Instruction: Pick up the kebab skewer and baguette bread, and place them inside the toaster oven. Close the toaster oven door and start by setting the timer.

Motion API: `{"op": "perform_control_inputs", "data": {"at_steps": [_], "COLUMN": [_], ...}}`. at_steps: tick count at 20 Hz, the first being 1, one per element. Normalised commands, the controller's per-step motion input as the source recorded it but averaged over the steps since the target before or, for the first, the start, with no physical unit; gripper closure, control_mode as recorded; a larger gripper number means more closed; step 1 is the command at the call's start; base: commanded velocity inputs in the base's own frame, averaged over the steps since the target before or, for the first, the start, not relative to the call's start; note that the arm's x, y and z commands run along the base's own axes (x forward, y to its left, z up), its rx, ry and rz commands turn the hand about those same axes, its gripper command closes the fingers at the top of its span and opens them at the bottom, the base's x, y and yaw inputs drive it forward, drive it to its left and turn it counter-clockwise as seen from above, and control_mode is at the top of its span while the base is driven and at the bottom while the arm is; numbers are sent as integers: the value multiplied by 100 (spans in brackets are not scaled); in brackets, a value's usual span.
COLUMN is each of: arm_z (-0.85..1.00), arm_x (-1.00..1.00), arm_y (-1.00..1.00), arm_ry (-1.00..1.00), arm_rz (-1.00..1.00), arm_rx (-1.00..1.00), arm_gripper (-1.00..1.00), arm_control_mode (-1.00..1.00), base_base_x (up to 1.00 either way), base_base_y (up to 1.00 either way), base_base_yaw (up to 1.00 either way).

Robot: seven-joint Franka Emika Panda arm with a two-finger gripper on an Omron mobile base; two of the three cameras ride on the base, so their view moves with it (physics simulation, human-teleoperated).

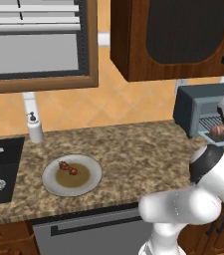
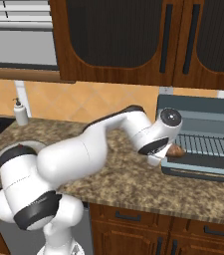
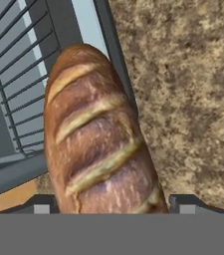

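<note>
At oven door: baguette btwn claw tips.

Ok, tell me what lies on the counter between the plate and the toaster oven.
Nothing: in the left base view the granite counter between the plate, which holds the skewer, and the toaster oven is bare.

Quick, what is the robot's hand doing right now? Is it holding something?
Gripper: closed on the bread, holding it at the front of the open toaster oven.
</note>
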Motion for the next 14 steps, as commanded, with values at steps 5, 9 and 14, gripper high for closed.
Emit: {"op": "perform_control_inputs", "data": {"at_steps": [5, 9, 14], "arm_z": [0, 0, 1], "arm_x": [31, 37, 33], "arm_y": [-39, -45, -40], "arm_ry": [-1, 0, 0], "arm_rz": [0, 0, 8], "arm_rx": [0, 0, 0], "arm_gripper": [100, 100, 100], "arm_control_mode": [-100, -100, -100], "base_base_x": [0, 0, 0], "base_base_y": [0, 0, 0], "base_base_yaw": [0, 0, 0]}}
